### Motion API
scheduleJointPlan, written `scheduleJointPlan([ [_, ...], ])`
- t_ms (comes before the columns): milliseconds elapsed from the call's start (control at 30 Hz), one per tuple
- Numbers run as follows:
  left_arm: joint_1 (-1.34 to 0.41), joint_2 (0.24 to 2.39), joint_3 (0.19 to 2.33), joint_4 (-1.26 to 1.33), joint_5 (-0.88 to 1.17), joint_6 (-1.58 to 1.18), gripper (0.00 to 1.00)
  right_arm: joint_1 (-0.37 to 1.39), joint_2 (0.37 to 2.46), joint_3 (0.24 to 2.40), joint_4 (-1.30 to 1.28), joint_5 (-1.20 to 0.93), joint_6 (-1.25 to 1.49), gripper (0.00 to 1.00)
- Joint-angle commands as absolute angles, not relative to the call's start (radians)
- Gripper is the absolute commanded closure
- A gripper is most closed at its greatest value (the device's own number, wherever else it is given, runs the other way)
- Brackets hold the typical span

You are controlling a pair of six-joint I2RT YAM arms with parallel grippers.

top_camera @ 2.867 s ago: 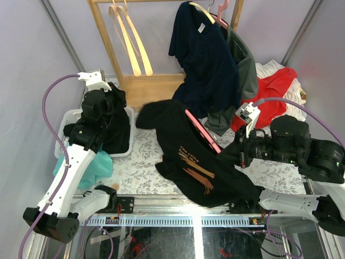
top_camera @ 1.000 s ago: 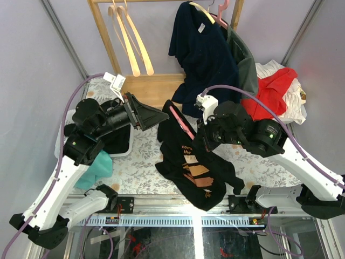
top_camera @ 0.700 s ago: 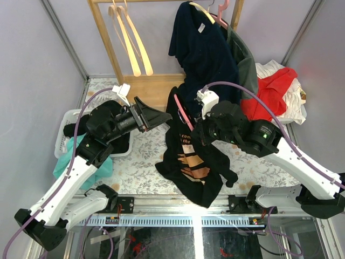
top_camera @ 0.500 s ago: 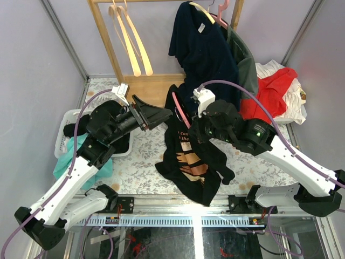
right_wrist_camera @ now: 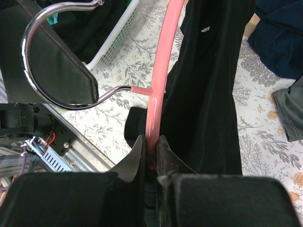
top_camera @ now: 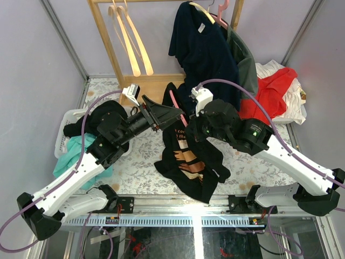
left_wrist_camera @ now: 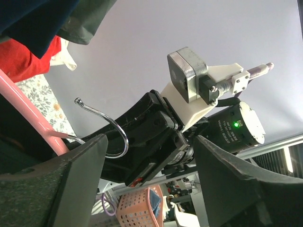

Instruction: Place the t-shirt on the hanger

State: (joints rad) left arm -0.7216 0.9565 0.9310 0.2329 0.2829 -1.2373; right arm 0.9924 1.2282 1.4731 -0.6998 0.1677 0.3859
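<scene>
Holding the hanger: the right claw (right_wrist_camera: 150, 142) was shut tight on the pink bar of the hanger (right_wrist_camera: 163, 56) and pinched black shirt cloth along with it.
Left claw: the left claw (left_wrist_camera: 150, 144) stood wide open with nothing in its grasp.
Hook: the metal hook (right_wrist_camera: 110, 94) branched off the bar toward the left arm and lay in the gap between the left claw's spread fingers. It looked clear of both, though I could not be sure.
T-shirt: the t-shirt (top_camera: 188, 162) hung from the raised hanger, black cloth pressed right alongside the bar. Its printed lower part was bunched on the surface (top_camera: 135, 162).
Long axis: the bar ran straight out from the right claw, tilted steeply up and away from the arm bases.
Nearer arm: the left, for the hook. I judged the coming move turned on that gap, since the left claw only had to close or slide along the wire.
Right wrist view: it alone showed the clamp on the bar and the cloth beside it.
Left wrist view: it alone showed the hook framed by open fingers — the shirt barely appeared.
Top view: it alone showed the whole drape, but the hook was lost there.
Unclear: whether the hanger's arm sat inside the neck, I could not tell.
</scene>
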Motion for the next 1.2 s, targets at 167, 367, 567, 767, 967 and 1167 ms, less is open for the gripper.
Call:
scheduleJointPlan([
  [167, -0.738, 0.968, 0.965, 0.287, 0.189, -1.196, 0.56, 0.987, 1.206, 1.480, -0.569, 0.193, 0.393, 1.00],
  [367, -0.752, 1.015, 0.995, 0.291, 0.197, -1.197, 0.93, 0.987, 1.207, 1.477, -0.569, 0.184, 0.401, 1.00],
  [567, -0.752, 1.025, 1.082, 0.211, 0.169, -1.156, 1.00, 0.988, 1.217, 1.534, -0.601, 0.153, 0.402, 0.98],
  [767, -0.752, 1.068, 1.220, 0.138, 0.164, -1.107, 1.00, 0.988, 1.225, 1.668, -0.708, 0.128, 0.381, 0.64],
  [967, -0.752, 1.140, 1.408, 0.051, 0.182, -1.049, 1.00, 0.988, 1.238, 1.868, -0.855, 0.124, 0.335, 0.52],
  [1167, -0.739, 1.254, 1.709, -0.096, 0.220, -0.977, 1.00, 0.987, 1.256, 2.058, -0.996, 0.217, 0.283, 0.51],
])
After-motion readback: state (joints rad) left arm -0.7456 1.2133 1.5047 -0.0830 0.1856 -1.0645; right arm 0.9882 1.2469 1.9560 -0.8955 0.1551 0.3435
